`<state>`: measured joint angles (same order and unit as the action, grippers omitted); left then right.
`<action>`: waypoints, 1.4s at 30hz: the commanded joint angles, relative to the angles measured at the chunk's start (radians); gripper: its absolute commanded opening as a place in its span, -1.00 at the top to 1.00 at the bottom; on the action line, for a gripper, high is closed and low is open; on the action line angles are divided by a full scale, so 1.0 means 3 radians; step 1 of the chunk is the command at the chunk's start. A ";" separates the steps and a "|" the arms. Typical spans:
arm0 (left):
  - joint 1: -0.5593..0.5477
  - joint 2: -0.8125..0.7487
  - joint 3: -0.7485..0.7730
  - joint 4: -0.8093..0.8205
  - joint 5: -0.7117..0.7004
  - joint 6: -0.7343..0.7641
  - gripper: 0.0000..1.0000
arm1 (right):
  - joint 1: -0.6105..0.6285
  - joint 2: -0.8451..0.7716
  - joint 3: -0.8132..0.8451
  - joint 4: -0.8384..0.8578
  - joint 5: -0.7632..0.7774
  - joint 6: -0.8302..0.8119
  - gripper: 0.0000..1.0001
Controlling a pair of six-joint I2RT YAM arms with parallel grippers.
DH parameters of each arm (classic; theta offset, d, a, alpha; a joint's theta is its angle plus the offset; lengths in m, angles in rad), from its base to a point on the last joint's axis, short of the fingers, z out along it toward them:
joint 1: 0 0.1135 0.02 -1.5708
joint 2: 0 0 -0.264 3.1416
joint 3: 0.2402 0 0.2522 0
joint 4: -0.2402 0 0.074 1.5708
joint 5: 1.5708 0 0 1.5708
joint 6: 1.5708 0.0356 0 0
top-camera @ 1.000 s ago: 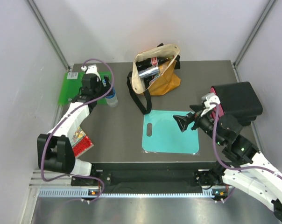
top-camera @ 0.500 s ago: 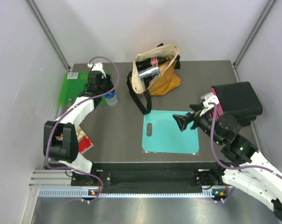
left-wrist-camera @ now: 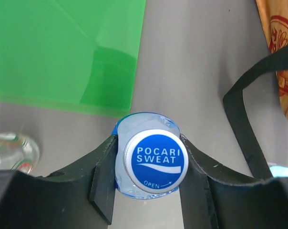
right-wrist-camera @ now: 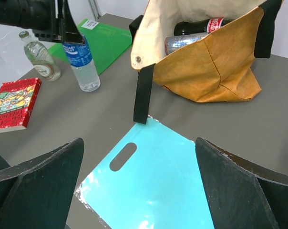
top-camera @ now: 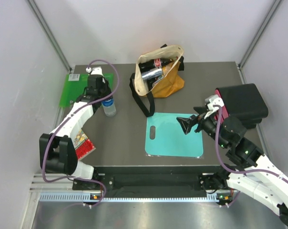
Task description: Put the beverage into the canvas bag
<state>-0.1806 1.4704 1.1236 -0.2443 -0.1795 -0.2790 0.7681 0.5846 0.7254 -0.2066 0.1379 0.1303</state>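
Drink bottle is gripped upright by the left claw near the left edge, toward the far-left corner. The canvas bag is laid open mid-far edge. The right claw is held open above the teal mat.

My overhead camera sits above and behind the arm bases. It looks down and forward from far enough off to take in the whole table. The left wrist camera points straight down past the left gripper, very close on the cap of the bottle. The right wrist camera looks low and forward across the table past the right gripper, from well back, toward the bag. All three views share the bottle, the green sheet and the bag's black strap.
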 commanded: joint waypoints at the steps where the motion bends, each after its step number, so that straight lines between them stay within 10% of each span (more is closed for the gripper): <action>1: -0.0001 -0.0422 0.0197 0.0191 -0.0046 -0.0072 1.00 | 0.0007 -0.0031 -0.0004 0.0141 0.0026 -0.0030 -0.99; 16: -0.0001 -0.1010 0.0289 -0.0004 0.0731 -0.0736 1.00 | -0.0004 0.0147 0.0016 0.0295 0.0555 0.0382 -1.00; 27: -0.0001 -0.1429 0.0192 -0.0116 0.0905 -0.1008 1.00 | -0.0679 0.2197 0.1696 0.0418 0.0518 0.1371 -0.64; 35: 0.0004 -0.1568 0.0187 -0.0428 0.0665 -0.0931 1.00 | -0.0464 0.3332 0.2423 0.0700 -0.0449 -0.0643 -0.69; 39: 0.0004 -0.1522 0.0253 -0.0489 0.0518 -0.0987 1.00 | -0.0484 0.4099 0.3749 -0.0664 0.0963 0.0649 -0.59; 42: 0.0009 -0.1542 0.0325 -0.0428 0.0410 -0.0977 1.00 | -0.0444 0.4249 0.3673 -0.0785 0.0956 0.1434 -0.60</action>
<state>-0.1799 1.0519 1.1278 -0.5251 -0.0025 -0.5449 0.6308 1.8328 1.7603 -0.2718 0.2676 0.2359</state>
